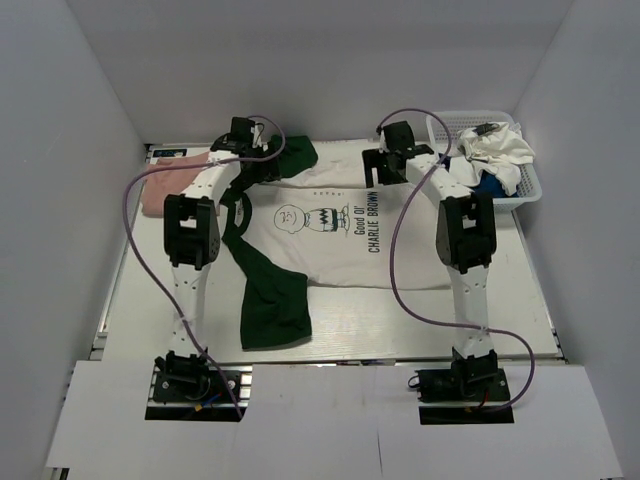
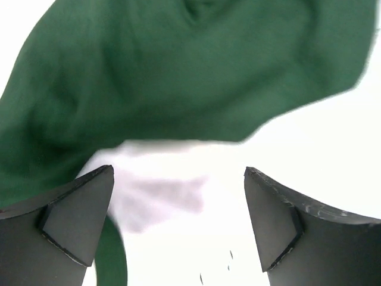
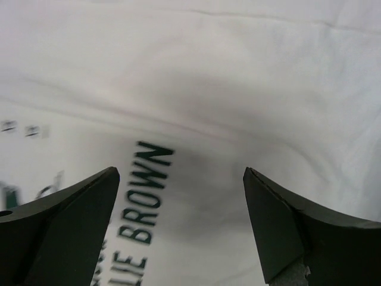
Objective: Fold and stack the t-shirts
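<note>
On the table [image 1: 520,295], white tee [image 1: 330,255] spread flat; green sleeves [image 1: 272,312] rumpled.

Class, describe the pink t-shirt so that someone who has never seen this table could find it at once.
Look at the table, then to its far left corner, beyond the left arm. There lies the pink t-shirt, a flat rectangle that looks folded, next to the printed white tee with dark green sleeves. It is the only salmon-pink cloth in view.

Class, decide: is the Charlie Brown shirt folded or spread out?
Spread out: the Charlie Brown shirt lies flat, its whole print showing, body not doubled over.
</note>
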`<move>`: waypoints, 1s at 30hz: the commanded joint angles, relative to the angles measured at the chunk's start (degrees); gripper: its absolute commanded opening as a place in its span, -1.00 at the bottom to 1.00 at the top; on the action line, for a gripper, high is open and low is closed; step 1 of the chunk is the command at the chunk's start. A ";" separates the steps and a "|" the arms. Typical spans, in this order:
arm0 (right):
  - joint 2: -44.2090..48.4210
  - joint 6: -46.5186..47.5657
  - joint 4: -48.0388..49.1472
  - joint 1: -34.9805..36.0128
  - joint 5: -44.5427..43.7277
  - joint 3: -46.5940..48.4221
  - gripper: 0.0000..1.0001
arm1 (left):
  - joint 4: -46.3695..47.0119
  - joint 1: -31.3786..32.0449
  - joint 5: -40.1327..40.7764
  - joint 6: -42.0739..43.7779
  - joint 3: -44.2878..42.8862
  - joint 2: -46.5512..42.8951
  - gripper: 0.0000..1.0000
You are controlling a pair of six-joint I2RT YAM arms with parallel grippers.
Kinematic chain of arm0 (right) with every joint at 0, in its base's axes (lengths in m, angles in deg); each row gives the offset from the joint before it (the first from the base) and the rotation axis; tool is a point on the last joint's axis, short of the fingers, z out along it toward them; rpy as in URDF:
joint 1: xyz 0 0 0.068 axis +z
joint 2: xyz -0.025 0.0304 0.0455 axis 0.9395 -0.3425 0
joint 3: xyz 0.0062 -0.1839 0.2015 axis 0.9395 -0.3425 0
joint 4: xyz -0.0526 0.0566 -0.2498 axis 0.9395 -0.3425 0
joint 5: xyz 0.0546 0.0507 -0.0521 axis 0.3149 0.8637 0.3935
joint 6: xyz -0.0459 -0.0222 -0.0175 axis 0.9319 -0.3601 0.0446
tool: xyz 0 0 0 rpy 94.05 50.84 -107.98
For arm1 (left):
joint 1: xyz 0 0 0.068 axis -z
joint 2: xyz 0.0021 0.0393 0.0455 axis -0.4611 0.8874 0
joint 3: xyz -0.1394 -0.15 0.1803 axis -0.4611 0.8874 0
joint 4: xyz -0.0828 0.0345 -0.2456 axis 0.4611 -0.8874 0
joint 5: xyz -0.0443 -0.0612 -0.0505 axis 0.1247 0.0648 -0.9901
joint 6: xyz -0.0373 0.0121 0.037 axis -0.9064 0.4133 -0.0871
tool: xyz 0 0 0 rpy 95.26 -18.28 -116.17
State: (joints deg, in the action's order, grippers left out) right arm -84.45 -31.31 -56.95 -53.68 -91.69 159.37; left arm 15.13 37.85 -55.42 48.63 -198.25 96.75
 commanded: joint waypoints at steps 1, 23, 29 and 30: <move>11.74 2.89 0.17 3.21 3.06 2.04 0.81 | 2.30 0.07 -2.96 1.29 6.73 -15.88 1.00; 6.05 -11.25 3.33 25.98 14.23 -2.54 0.81 | 21.01 3.32 -15.79 -21.29 90.70 -78.92 1.00; 0.43 -13.54 3.15 26.69 14.75 -0.51 0.81 | 29.89 3.85 -13.41 -23.14 95.81 -75.86 1.00; 0.16 -13.72 3.25 26.42 14.75 -0.51 0.81 | 30.95 4.45 -12.89 -23.84 96.51 -74.71 1.00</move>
State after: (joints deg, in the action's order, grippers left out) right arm -83.23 -42.83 -55.29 -25.92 -77.74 156.62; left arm 37.95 41.59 -68.86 27.08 -102.30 20.58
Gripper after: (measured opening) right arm 0.904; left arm 0.997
